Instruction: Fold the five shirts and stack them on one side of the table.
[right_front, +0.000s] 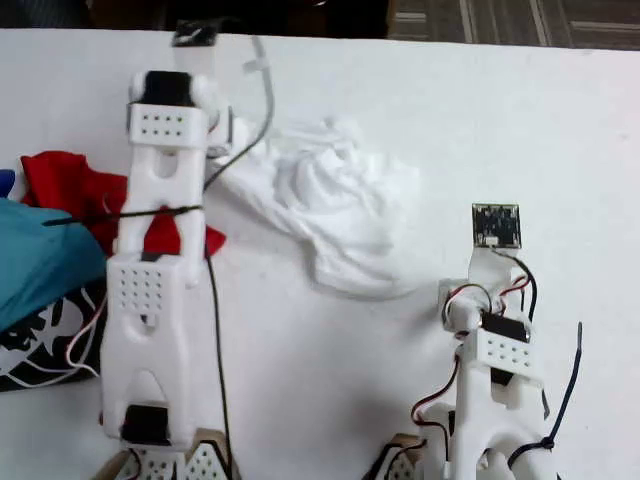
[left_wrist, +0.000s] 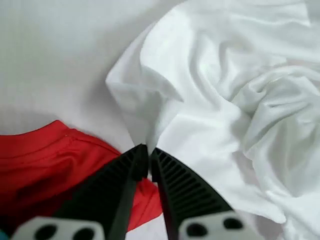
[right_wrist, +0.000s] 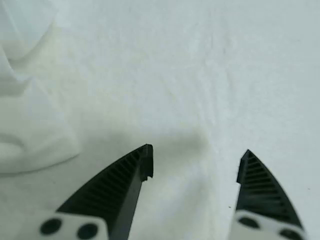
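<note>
Left gripper pinching the white shirt; right gripper spread above the bare table.

Nearest me, I read the right gripper's jaws wide apart, holding nothing, with the white shirt's hem close by. At the table's left edge a black patterned shirt, a teal shirt and a red shirt lie unfolded and overlapping. The left gripper is pressed together on a fold of the white shirt, which lies crumpled mid-table beside the red one. Bare surface extends right and to the far edge.
</note>
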